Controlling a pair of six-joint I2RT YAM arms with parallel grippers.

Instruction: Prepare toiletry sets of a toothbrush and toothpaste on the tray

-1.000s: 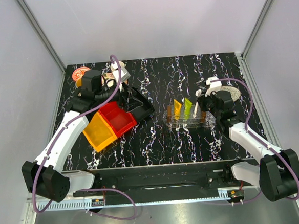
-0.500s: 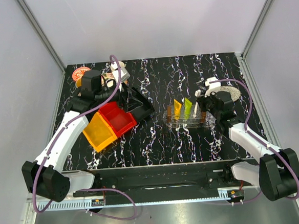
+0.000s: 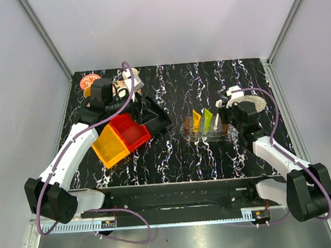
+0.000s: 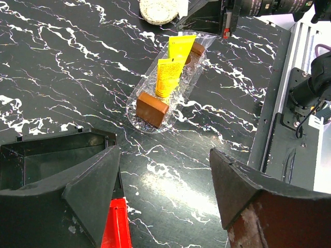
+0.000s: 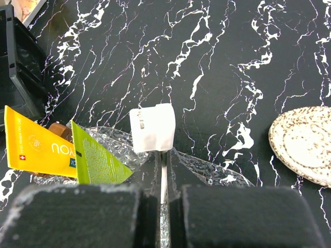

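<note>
My right gripper (image 3: 225,118) is shut on the white toothbrush (image 3: 216,105) and holds it upright over the right end of the clear rack with brown ends (image 3: 187,125). In the right wrist view the stick runs up between the shut fingers (image 5: 155,165) to the white head (image 5: 152,128). The orange-yellow toothpaste tube (image 3: 196,120) and the lime green tube (image 3: 208,117) stand in the rack, as the right wrist view also shows (image 5: 36,150) (image 5: 95,160). The rack sits on the table. My left gripper (image 4: 170,191) (image 3: 143,109) is open and empty over the bins.
A black bin (image 3: 156,116), a red bin (image 3: 131,131) and an orange bin (image 3: 111,147) sit at the left. A floral tray (image 3: 89,82) with cups is at the back left. A speckled plate (image 3: 255,103) (image 5: 305,144) lies right of the rack.
The right arm has not moved with the toothbrush still held over the rack. The left arm has not moved.
</note>
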